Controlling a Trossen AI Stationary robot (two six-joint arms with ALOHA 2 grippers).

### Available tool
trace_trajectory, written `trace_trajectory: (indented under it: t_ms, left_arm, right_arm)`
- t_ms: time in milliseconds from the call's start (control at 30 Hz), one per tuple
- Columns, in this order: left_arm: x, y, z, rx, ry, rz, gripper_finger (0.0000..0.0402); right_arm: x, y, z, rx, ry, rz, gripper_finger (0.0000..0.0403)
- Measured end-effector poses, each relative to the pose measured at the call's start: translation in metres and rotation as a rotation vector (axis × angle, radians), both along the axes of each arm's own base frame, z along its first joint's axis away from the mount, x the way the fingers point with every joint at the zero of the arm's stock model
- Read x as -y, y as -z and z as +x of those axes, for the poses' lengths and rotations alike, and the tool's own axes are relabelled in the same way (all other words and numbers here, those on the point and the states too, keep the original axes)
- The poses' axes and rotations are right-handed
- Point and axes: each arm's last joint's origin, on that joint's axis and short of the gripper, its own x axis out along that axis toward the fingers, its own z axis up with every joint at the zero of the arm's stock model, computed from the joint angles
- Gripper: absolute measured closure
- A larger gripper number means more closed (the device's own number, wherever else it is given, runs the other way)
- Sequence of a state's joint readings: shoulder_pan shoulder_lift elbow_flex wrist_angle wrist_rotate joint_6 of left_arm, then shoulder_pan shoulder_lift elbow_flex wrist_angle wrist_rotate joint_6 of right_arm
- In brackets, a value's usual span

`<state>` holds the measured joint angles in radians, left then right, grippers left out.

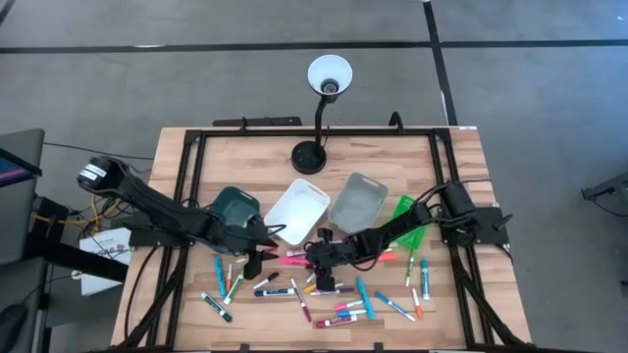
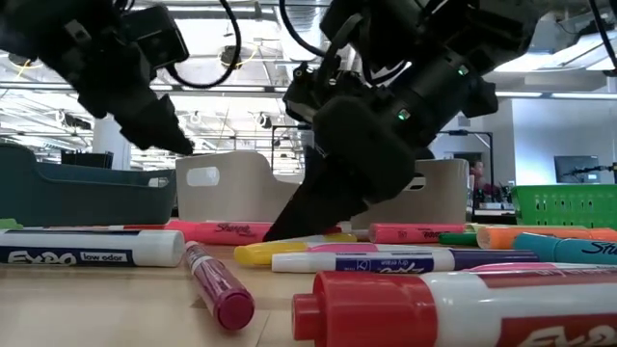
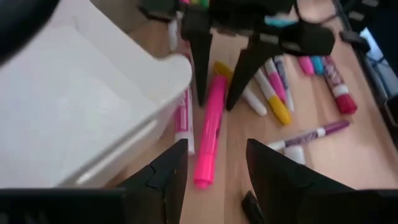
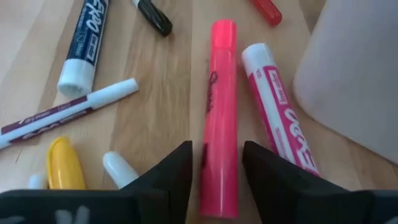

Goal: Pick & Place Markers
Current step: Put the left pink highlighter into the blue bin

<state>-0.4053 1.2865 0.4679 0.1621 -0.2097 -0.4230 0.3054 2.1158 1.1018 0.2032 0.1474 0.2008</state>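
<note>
Several markers lie scattered on the wooden table (image 1: 461, 157), in front of a row of bins. A pink highlighter (image 4: 221, 99) lies flat beside the white bin (image 3: 74, 99). My right gripper (image 4: 217, 168) points down at a slant, open, one finger on each side of the highlighter's barrel; the left wrist view shows this gripper (image 3: 217, 93) from the other end. My left gripper (image 3: 217, 180) hangs open above the table, over the highlighter's other end (image 3: 202, 177), and holds nothing. In the high view the left gripper (image 1: 257, 253) and the right gripper (image 1: 309, 257) face each other. My right gripper has its two fingers (image 4: 180, 168) along both long sides of the pink highlighter's barrel (image 4: 219, 155), coming from above at a slant, with the highlighter lying flat on the table. Whether the fingers touch it, I cannot tell.
Teal (image 1: 235, 206), white (image 1: 297, 209), grey (image 1: 358, 201) and green (image 1: 410, 221) bins stand in a row behind the markers. A pink-labelled white marker (image 4: 277, 112) lies close beside the highlighter. A desk lamp (image 1: 319, 108) stands at the far edge.
</note>
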Motion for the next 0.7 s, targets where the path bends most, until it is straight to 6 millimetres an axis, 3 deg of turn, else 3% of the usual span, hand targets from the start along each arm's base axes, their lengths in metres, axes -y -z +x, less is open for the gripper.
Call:
trace_trajectory:
  t_ms: [333,700]
  left_arm:
    - [0.004,0.013,0.006,-0.031,0.022,-0.004,0.0237]
    - [0.009,0.013,0.009,0.006,0.050,-0.027,0.0226]
  right_arm:
    - [0.000,-0.010,-0.001,0.004,-0.032,-0.011,0.0341]
    - [-0.003,-0.015,0.004,0.075,-0.043,0.032,0.0323]
